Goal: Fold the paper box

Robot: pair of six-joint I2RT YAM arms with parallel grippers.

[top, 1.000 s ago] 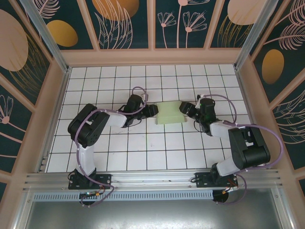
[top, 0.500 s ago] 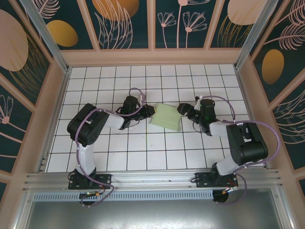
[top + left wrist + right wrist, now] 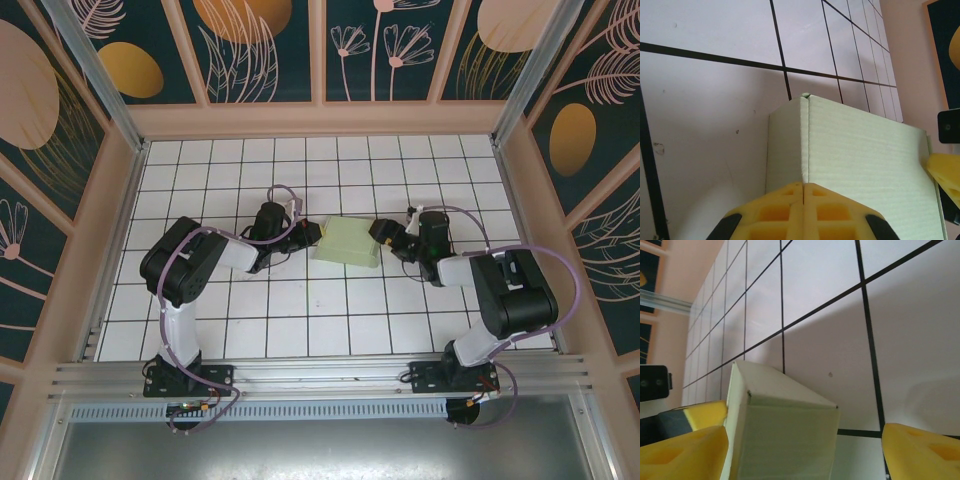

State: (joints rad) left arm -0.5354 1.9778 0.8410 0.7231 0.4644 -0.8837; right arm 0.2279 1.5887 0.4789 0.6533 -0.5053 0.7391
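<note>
— What colour is the paper box [image 3: 347,243]?
— Pale mint green, plain. The fingers [image 3: 775,217] are yellow.
— And the table [image 3: 250,310]?
— White tiles with black grid lines. The walls [image 3: 260,60] are dark teal with orange discs and pale pink leaf outlines.

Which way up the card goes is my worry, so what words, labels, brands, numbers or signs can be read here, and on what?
No readable text anywhere.
The paper box: plain mint card, no print on the faces in view.
The table: black grid lines only.
The wall panels: leaf and disc patterns, no lettering.
</note>
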